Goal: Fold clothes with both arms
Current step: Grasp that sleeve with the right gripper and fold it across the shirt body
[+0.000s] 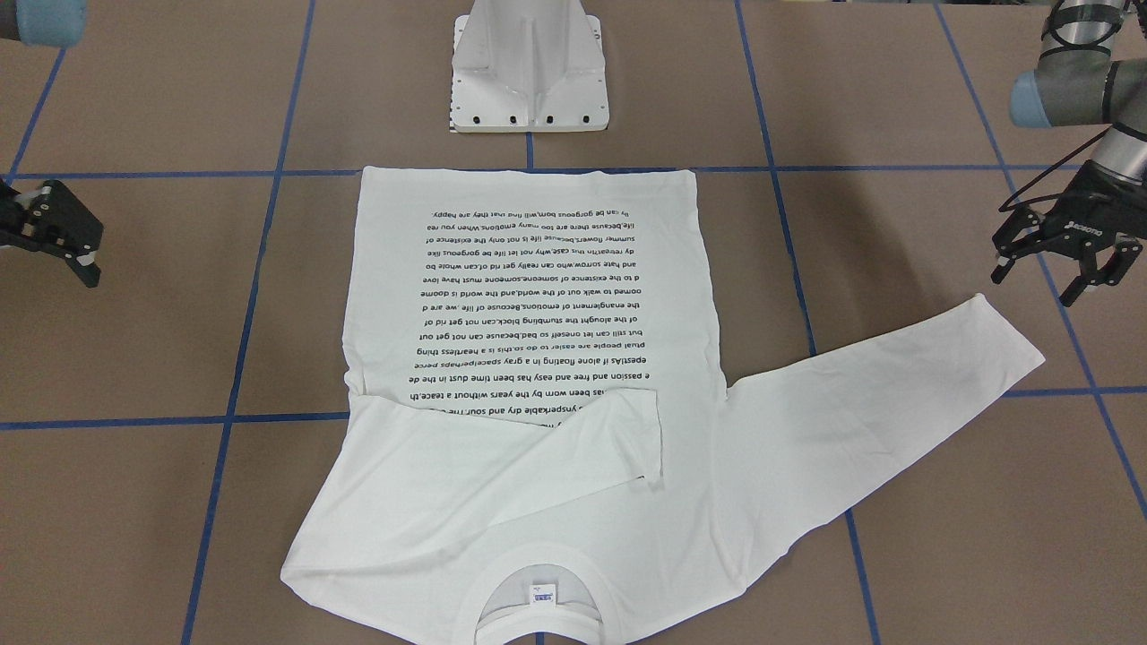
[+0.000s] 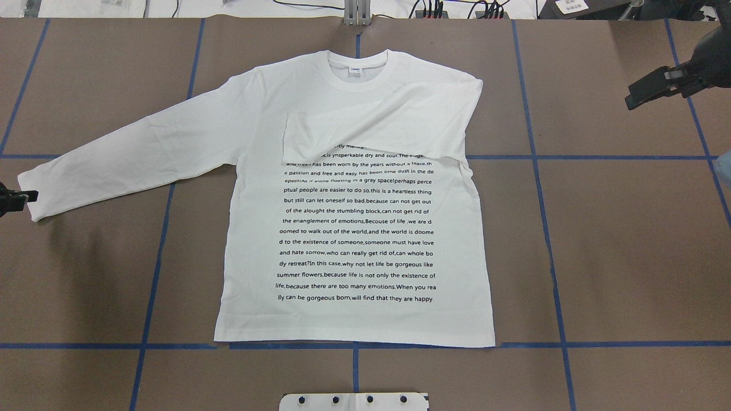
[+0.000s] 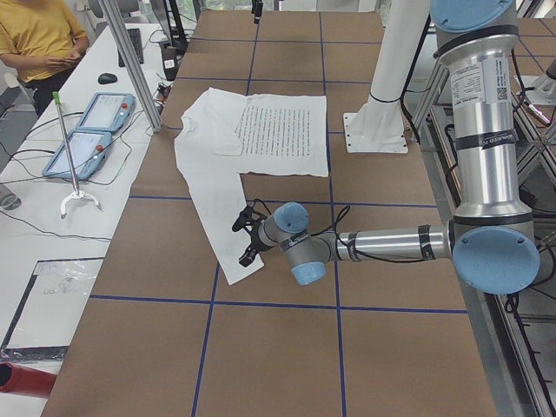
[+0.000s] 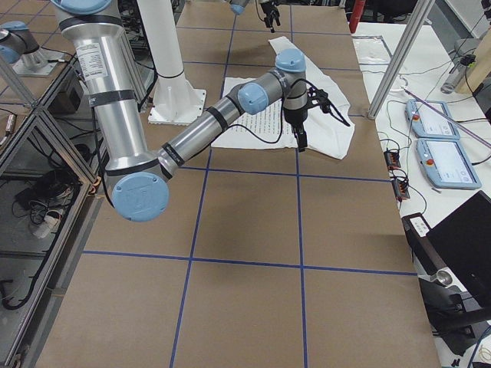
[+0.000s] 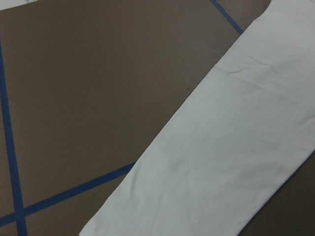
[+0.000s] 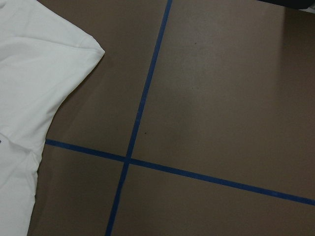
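Ribbed round collar [image 1: 538, 596] with its small tag sits nearest in the front-facing view, at the table's far edge from the robot. It belongs to the white long-sleeved T-shirt [image 2: 354, 240], which lies flat at mid-table, black printed text up, hem toward the robot.

Step in hand, as I judge it, is sleeve folding, half done. The folded sleeve [image 2: 377, 128] on the robot's right already lies across the chest, covering the top text lines. The outstretched sleeve [image 2: 131, 154] runs diagonally out to the left, flat on the table.

The black two-finger left gripper [image 1: 1053, 269] hovers by that sleeve's cuff [image 2: 34, 200], fingers spread, holding nothing. The black right gripper [image 1: 63, 237] hangs well off the shirt's right side over bare table. Its view is cut off, but its fingers are apart.

The next move probably calls for the left gripper to drop, pinch the cuff and carry it across the chest. The body folds are not yet started.

The surface is a brown table [image 2: 628, 257] gridded with blue tape lines [image 2: 628, 157], with a white metal pedestal [image 1: 529, 81] at the robot's edge. Past the far edge stands a white side bench [image 3: 35, 252] with blue-cased tablets [image 3: 87, 130] and cables. A person [image 3: 35, 35] in a yellow top sits beside it.
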Controlling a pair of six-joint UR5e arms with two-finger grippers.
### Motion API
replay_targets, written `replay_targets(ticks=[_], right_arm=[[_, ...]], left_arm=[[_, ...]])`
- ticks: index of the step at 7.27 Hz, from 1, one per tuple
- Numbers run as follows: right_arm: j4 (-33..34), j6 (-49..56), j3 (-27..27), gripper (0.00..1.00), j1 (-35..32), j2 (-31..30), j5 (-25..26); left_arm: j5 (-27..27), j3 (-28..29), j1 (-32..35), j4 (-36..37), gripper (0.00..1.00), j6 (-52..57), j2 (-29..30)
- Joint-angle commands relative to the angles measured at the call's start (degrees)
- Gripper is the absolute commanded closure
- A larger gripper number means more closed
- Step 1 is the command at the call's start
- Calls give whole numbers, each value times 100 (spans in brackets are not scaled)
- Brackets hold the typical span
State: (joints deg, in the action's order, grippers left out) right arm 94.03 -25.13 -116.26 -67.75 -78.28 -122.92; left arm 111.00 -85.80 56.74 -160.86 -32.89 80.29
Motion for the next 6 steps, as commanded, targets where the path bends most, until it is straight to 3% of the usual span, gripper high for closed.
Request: replay_targets(ticks=[1, 3, 6], right_arm=[[-236, 78, -2, 0, -62, -196, -31], [-236, 87, 7, 0, -62, -197, -22], [-236, 87, 16, 0, -62, -205, -13]], left_arm=[[-377, 508, -322, -460, 4, -103, 21], [-360, 679, -348, -613, 28, -95, 57], [-360, 679, -523, -640, 29, -77, 65]])
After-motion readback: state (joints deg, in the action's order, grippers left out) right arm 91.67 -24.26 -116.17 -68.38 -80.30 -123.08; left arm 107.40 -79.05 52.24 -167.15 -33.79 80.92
